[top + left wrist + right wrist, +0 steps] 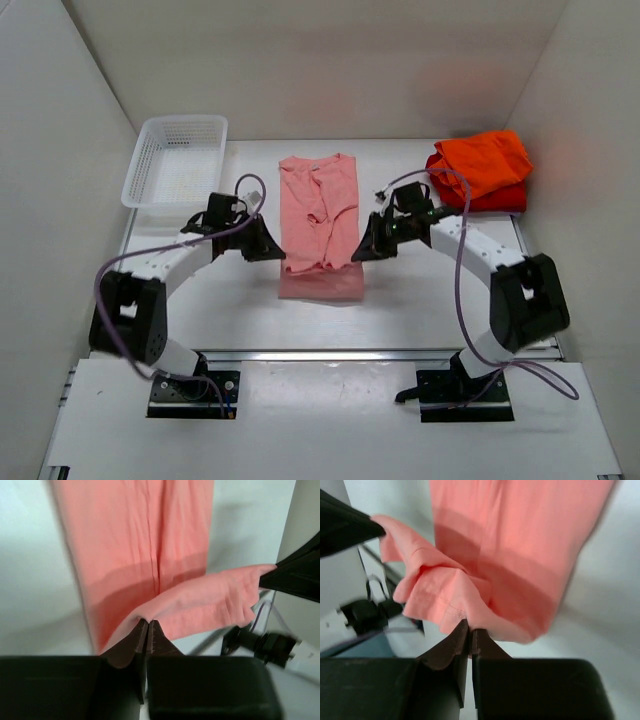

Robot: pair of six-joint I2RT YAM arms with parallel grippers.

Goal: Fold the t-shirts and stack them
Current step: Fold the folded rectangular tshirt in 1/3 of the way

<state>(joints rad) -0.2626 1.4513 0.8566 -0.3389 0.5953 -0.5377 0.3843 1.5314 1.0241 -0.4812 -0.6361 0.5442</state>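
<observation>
Salmon-pink t-shirt (318, 205), lying lengthwise at the middle of the worktop (420, 300), near hem raised off the surface. Far left: white basket (140, 165). Far right: orange t-shirt (485, 160) stacked on a red t-shirt (505, 200). Left hand (148, 625) and right hand (470, 630) are each pressed together on one near hem corner (only a thin bite of cloth shows between the fingers). Likely faults: a corner slipping from so shallow a pinch; a skewed fold if one hand travels ahead of the other; the rumples across the chest being trapped inside the fold.
</observation>
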